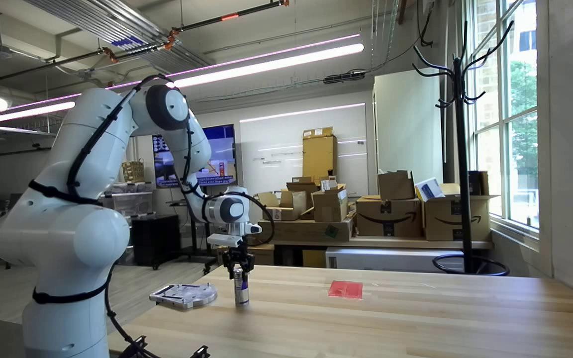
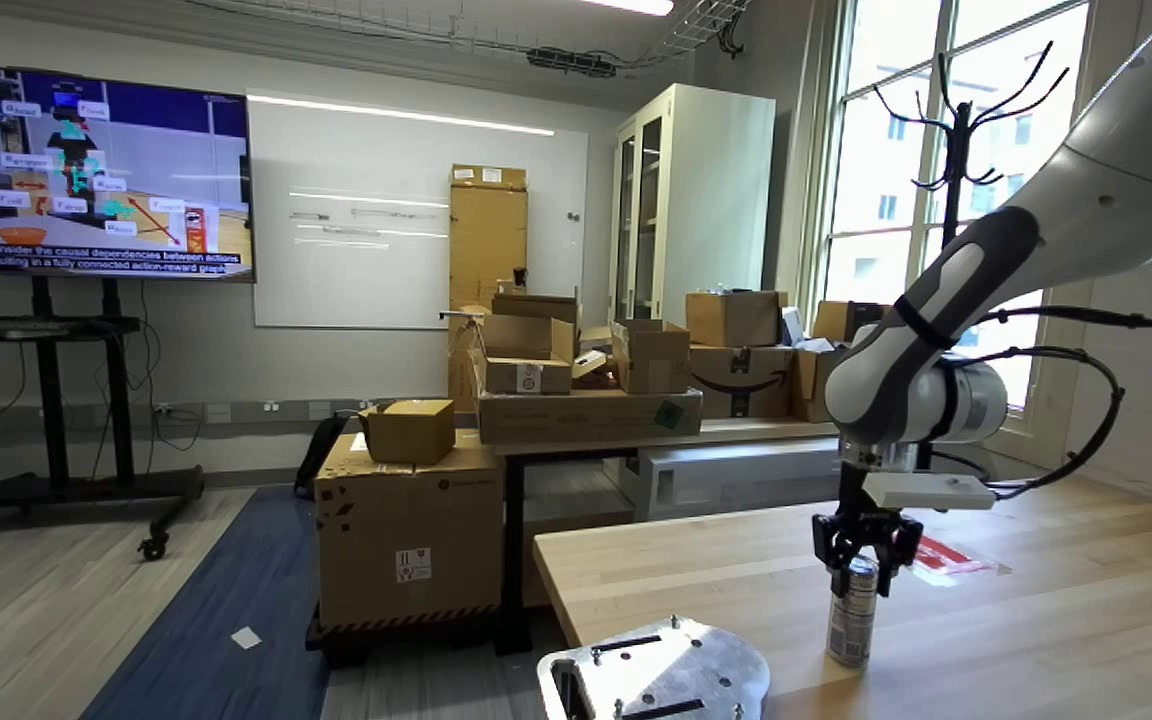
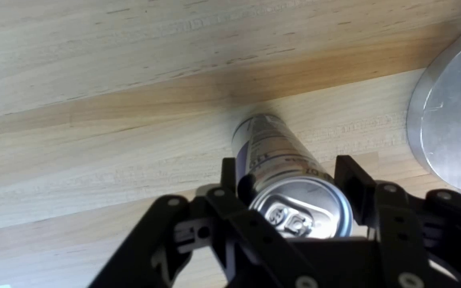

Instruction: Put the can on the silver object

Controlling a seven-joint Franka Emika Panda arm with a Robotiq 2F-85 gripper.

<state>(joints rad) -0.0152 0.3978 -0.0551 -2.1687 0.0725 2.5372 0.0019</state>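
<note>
On the table [image 1: 416, 318] stands a slim, printed silver-and-purple can [image 2: 852, 624].

Screen [image 2: 91, 170], exterior view: "do not consider the causal dependencies between actions", lower line "fully connected action-reward graph"; small tags too blurred. Can [image 3: 284, 170], wrist view: "OZ"; "110" likely, inverted. Cardboard box [image 1: 388, 229]: Amazon smile arrow.

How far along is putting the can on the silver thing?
Done so far: the gripper is lined up, fingers either side of the can. In hand: likely the grasp; contact unclear. Left: lifting and placing; the can stands on the table, apart from the silver object.
</note>
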